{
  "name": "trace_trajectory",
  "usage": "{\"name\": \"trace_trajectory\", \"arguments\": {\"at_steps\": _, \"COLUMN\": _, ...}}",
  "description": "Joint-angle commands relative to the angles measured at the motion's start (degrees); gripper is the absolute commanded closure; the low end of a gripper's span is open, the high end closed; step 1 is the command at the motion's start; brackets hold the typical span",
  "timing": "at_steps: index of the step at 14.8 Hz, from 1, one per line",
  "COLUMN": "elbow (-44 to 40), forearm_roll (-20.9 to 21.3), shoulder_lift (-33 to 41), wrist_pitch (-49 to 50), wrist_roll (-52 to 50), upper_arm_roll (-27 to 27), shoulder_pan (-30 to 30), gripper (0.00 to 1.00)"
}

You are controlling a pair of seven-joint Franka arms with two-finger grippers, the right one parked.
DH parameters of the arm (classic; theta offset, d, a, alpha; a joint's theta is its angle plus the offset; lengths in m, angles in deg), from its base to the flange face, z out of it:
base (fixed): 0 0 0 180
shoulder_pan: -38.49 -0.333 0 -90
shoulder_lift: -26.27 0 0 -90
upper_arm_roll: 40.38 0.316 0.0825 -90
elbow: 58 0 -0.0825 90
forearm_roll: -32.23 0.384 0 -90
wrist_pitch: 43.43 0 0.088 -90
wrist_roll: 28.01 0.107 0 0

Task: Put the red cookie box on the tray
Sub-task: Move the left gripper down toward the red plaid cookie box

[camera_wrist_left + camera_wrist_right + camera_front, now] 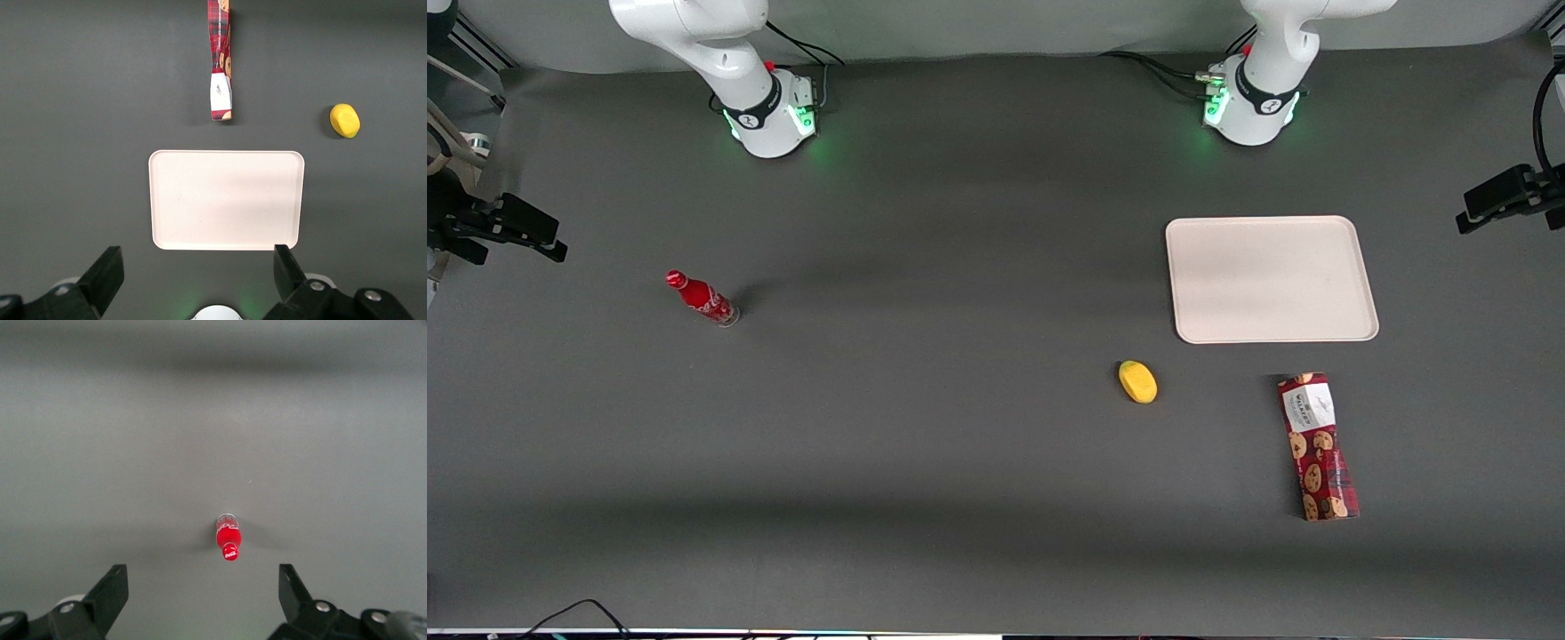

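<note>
Toward the parked arm's end of the table a small red bottle (702, 299) stood alone, well apart from everything the job concerned and no hindrance. Nearer the working arm's end lay a yellow mango-like fruit (1137, 381), near the tray's corner yet off the direct line between box and tray, so only a wide swing would risk it. The tray (1270, 278) sat bare on the dark table (960, 462), and the red cookie box (1317, 445) lay flat, nearer the front camera than the tray, apart from it, its white-labelled end pointing at the tray's rim. The gripper (198, 267) hung high above the tray's edge nearest the arm's base, its fingers spread wide and holding nothing. The step in hand looked to be the reach: it would go best by crossing over the tray, turning the jaws across the box's narrow width, and closing near mid-length so the long box would not tip when lifted.
</note>
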Motion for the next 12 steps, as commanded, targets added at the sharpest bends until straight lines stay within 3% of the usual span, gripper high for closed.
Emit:
{"name": "trace_trajectory", "arguments": {"at_steps": 1, "elbow": 1.8, "forearm_roll": 0.5, "shoulder_lift": 0.9, "wrist_pitch": 0.3, "wrist_roll": -0.5, "upper_arm_roll": -0.2, "shoulder_pan": 0.4, "gripper": 0.00}}
{"name": "trace_trajectory", "arguments": {"at_steps": 6, "elbow": 1.9, "forearm_roll": -0.5, "shoulder_lift": -1.1, "wrist_pitch": -4.5, "wrist_roll": 0.0, "upper_arm_roll": 0.1, "shoulder_pan": 0.1, "gripper": 0.00}}
{"name": "trace_trajectory", "arguments": {"at_steps": 12, "elbow": 1.9, "forearm_roll": -1.1, "shoulder_lift": -17.9, "wrist_pitch": -21.3, "wrist_roll": -0.3, "upper_arm_roll": 0.1, "shoulder_pan": 0.2, "gripper": 0.00}}
